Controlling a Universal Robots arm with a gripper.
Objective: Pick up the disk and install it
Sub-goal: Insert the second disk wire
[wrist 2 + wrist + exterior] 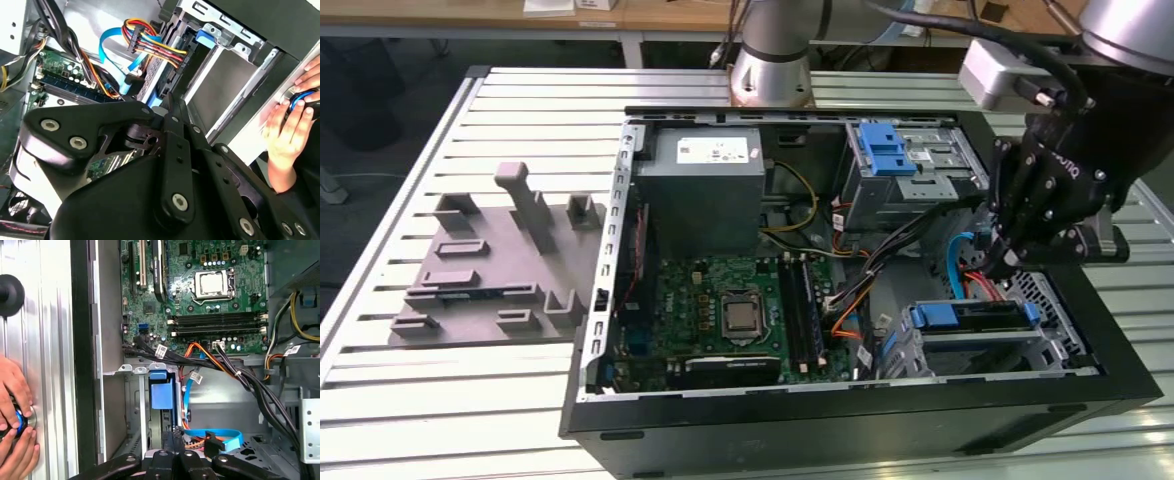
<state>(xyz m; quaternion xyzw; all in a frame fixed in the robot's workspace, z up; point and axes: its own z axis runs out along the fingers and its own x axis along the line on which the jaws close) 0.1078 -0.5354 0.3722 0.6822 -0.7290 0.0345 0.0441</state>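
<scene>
- Claw point(172, 432) clenched, fingertips pressed together with nothing seen between them, poised right at the disk's blue tab.
- Disk point(967, 320) lodged in the bay at the case's near corner, on the exterior view's right; might jam if pushed askew.
- Could snag the blue cable point(215, 437) just beside the fingertips.

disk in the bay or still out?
In. The disk with its blue frame sits in the lower drive cage; the gripper hangs just above it.
</scene>
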